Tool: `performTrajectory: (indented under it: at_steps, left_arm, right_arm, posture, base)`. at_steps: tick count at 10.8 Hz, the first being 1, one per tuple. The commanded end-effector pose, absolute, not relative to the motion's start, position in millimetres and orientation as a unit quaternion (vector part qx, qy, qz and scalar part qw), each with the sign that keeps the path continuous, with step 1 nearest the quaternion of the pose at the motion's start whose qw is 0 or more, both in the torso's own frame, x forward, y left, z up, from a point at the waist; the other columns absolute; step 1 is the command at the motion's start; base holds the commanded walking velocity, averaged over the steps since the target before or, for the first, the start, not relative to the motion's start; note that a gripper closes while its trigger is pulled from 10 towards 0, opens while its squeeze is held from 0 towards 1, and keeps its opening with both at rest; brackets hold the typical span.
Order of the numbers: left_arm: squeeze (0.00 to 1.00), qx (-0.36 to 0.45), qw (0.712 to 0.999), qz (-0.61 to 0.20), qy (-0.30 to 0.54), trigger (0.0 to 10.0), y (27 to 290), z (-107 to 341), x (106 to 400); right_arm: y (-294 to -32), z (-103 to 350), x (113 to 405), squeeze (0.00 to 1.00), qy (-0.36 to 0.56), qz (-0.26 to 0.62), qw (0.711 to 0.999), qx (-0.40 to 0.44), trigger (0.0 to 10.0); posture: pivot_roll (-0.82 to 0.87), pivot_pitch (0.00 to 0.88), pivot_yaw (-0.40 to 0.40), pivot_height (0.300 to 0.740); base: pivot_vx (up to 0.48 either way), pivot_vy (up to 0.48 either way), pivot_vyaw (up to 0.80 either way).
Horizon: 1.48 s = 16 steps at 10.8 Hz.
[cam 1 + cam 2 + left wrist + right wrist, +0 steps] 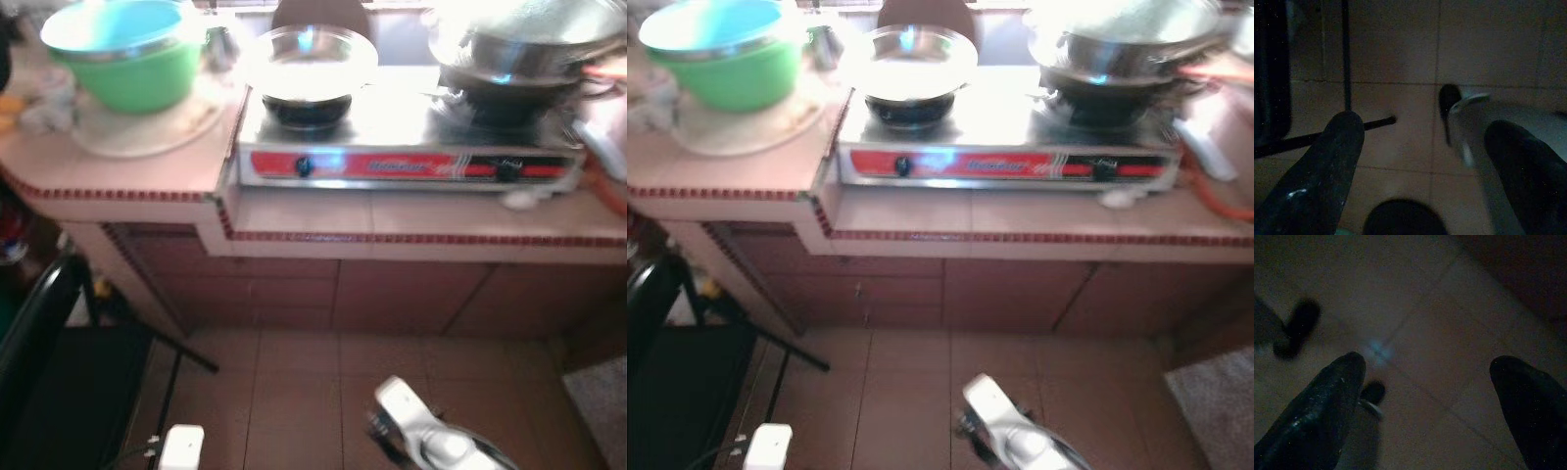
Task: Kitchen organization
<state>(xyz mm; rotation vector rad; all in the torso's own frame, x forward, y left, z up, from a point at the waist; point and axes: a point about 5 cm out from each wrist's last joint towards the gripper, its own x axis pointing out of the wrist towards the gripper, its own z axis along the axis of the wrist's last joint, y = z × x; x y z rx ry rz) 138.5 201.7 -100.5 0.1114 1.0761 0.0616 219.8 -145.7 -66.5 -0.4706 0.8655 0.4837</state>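
Both head eyes looked forward and down from mid-distance, sharing the counter (294, 211) and stove (1004, 162). Both wrist cameras faced the dim floor (1400, 58) closely.

A stove (407, 147) sits on the counter (411, 217), a bowl (127, 59) to its left, pans on both burners.

Tiled counter (294, 211) w/ 2-burner stove (407, 147), green bowl (132, 59) on round mat (147, 132).

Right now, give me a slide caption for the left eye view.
Two-burner gas stove on a tiled counter, green bowl at left, wok on the right burner.
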Motion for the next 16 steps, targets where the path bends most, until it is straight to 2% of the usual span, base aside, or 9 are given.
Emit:
performTrajectory:
  at_steps: [1, 3, 15, 16]
  left_arm:
    - [0.0, 0.052, 0.857, 0.019, 0.512, 10.0, 196.9, -100.9, 139.6]
    - [0.0, 0.053, 0.857, 0.016, 0.512, 10.0, 195.4, -100.7, 140.7]
    - [0.0, 0.082, 0.846, 0.016, 0.527, 10.0, 203.7, -102.2, 133.9]
    - [0.0, 0.084, 0.845, 0.015, 0.528, 10.0, 204.1, -102.4, 133.1]
  right_arm:
    - [-158.4, -73.7, 207.1, 0.0, 0.436, 0.216, 0.844, -0.223, 10.0]
    - [-158.7, -74.8, 205.5, 0.0, 0.441, 0.212, 0.844, -0.22, 10.0]
    - [-158.8, -78.6, 198.9, 0.0, 0.456, 0.194, 0.846, -0.197, 10.0]
    - [-159.2, -79.2, 198.1, 0.0, 0.46, 0.192, 0.844, -0.196, 10.0]
  posture:
    - [-0.08, 0.131, 0.017, 0.74]
    - [-0.08, 0.133, 0.022, 0.74]
    - [-0.08, 0.141, 0.045, 0.74]
    - [-0.08, 0.14, 0.048, 0.74]
  base:
    - [0.259, 0.0, 0.0]
    - [0.257, 0.0, 0.0]
    - [0.0, 0.0, 0.0]
    - [0.0, 0.0, -0.71]
